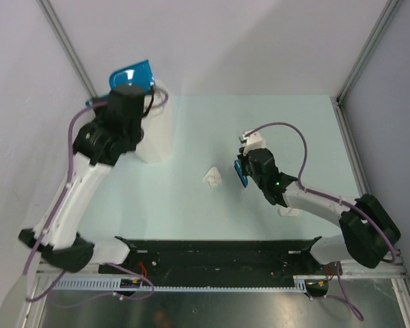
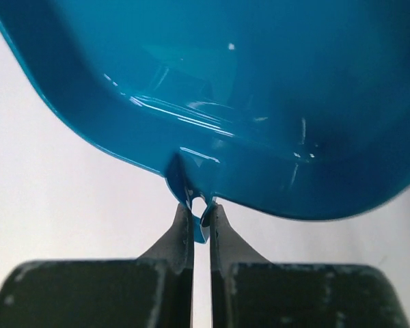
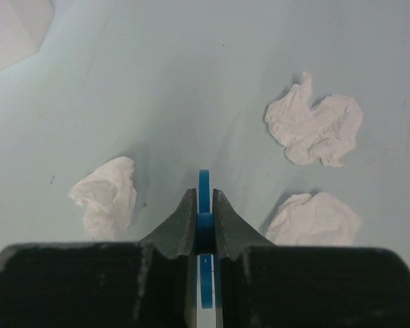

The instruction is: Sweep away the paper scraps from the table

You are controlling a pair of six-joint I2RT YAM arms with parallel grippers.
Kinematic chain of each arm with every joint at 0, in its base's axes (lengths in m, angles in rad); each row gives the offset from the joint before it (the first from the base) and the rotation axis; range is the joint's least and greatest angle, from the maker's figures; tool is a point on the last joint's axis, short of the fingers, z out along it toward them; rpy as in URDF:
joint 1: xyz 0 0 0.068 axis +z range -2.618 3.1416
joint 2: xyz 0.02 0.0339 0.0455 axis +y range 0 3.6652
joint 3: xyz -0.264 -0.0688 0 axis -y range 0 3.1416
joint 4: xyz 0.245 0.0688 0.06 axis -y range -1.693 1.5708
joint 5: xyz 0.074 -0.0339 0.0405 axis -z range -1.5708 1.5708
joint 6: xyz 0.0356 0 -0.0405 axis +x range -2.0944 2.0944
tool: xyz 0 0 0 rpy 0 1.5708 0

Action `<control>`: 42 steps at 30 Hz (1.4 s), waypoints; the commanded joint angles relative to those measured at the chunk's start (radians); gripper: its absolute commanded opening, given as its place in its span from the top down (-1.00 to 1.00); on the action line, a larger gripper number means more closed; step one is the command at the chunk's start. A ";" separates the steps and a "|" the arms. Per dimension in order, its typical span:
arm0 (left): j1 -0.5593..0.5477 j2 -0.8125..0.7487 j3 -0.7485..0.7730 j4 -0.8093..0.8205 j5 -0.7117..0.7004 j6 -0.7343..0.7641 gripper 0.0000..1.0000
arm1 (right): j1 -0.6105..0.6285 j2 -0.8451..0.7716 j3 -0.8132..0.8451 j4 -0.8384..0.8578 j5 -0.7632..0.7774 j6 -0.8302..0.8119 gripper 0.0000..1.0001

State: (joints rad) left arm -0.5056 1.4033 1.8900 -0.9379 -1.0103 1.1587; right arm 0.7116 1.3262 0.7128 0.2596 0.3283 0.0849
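Note:
My left gripper [image 2: 199,217] is shut on the handle tab of the blue dustpan [image 2: 260,102], which it holds up over the tall white bin [image 1: 156,133] at the back left. The dustpan [image 1: 132,74] tilts there; the part of its inside that shows is bare. My right gripper [image 3: 204,199] is shut on a thin blue tool [image 3: 203,181], seen edge-on, low over the table [image 1: 191,212]. Three paper scraps lie around it: one to the left [image 3: 106,195], one ahead to the right [image 3: 314,126], one close on the right [image 3: 314,219]. A scrap [image 1: 212,178] shows left of the tool [image 1: 240,171].
Grey walls close the table at the back and sides. A black rail [image 1: 219,249] runs along the front. Another white scrap [image 1: 289,212] lies under the right forearm. A corner of the bin [image 3: 10,31] shows at the upper left of the right wrist view.

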 commanded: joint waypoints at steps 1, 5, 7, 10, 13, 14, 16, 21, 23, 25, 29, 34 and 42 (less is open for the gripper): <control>-0.060 -0.212 -0.270 -0.062 0.136 -0.218 1.00 | 0.000 0.067 0.091 0.049 0.023 -0.004 1.00; -0.063 -0.279 -0.454 -0.202 0.358 -0.394 1.00 | -0.027 0.097 0.097 0.030 -0.015 0.102 1.00; -0.065 -0.283 -0.503 -0.269 0.546 -0.488 1.00 | -0.026 0.120 0.100 0.035 -0.031 0.122 1.00; -0.096 -0.274 -0.695 -0.268 0.685 -0.563 0.99 | -0.026 0.140 0.108 0.011 -0.046 0.185 1.00; -0.131 -0.210 -0.886 -0.202 0.815 -0.600 1.00 | -0.026 0.142 0.109 -0.025 -0.040 0.236 1.00; -0.146 -0.190 -0.958 -0.170 0.812 -0.606 1.00 | -0.024 0.143 0.109 -0.031 -0.044 0.248 1.00; -0.151 -0.100 -1.003 -0.087 0.780 -0.608 1.00 | -0.015 0.154 0.111 -0.028 -0.052 0.263 1.00; -0.151 0.100 -0.990 0.005 0.744 -0.606 1.00 | -0.003 0.185 0.131 -0.051 -0.043 0.295 1.00; -0.151 0.192 -0.956 0.014 0.724 -0.606 1.00 | 0.005 0.200 0.132 -0.036 -0.051 0.302 1.00; -0.151 0.249 -0.930 0.022 0.705 -0.603 1.00 | 0.011 0.212 0.135 -0.010 -0.080 0.279 1.00; -0.151 0.364 -0.849 0.024 0.687 -0.602 1.00 | 0.054 0.249 0.174 0.011 -0.074 0.256 1.00; -0.152 0.402 -0.804 0.024 0.704 -0.597 1.00 | 0.088 0.275 0.246 -0.024 -0.240 0.465 1.00; -0.151 0.329 -0.787 0.027 0.841 -0.600 1.00 | 0.075 0.235 0.247 0.011 -0.345 0.622 1.00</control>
State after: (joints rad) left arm -0.6521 1.7981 1.0695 -0.9409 -0.2993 0.5743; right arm 0.7902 1.5959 0.9226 0.2596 0.0666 0.6060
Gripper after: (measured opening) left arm 0.051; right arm 0.097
